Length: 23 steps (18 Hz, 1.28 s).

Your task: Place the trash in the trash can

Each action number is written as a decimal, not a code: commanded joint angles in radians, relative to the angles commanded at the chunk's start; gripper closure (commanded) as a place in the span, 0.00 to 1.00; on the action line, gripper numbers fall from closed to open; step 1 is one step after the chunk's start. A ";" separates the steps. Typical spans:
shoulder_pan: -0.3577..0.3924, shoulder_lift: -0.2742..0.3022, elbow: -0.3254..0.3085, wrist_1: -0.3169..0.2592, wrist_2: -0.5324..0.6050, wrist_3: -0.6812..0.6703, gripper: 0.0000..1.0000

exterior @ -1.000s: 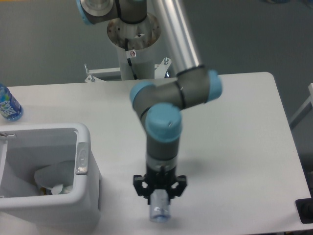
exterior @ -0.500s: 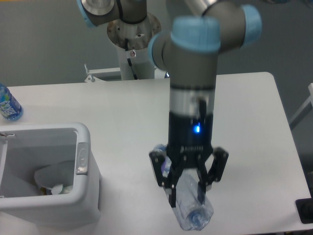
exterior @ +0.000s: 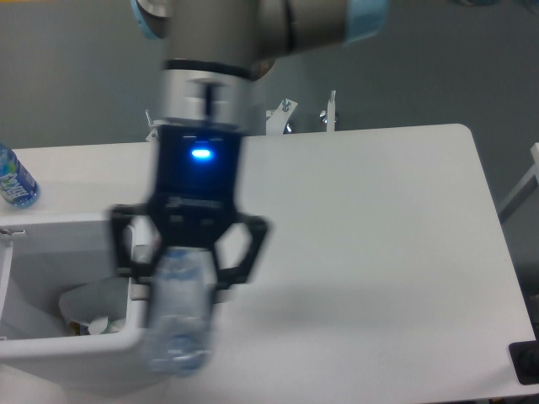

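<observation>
Gripping end effector (exterior: 187,278), clear ribbed cylindrical bottle (exterior: 178,320) within.

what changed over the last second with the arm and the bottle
The gripper lifted the bottle from the table's front edge and carried it left. Its fingers are shut on the bottle, which now hangs blurred over the right wall of the trash can, not yet released. The trash can, the white pieces inside it and the blue bottle at far left stayed put.
</observation>
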 joint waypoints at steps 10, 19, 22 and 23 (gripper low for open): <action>-0.057 0.060 -0.144 0.003 0.000 0.012 0.00; 0.155 0.061 -0.161 -0.006 0.086 0.080 0.00; 0.234 0.063 -0.176 -0.012 0.202 0.194 0.00; 0.257 0.064 -0.184 -0.023 0.240 0.265 0.00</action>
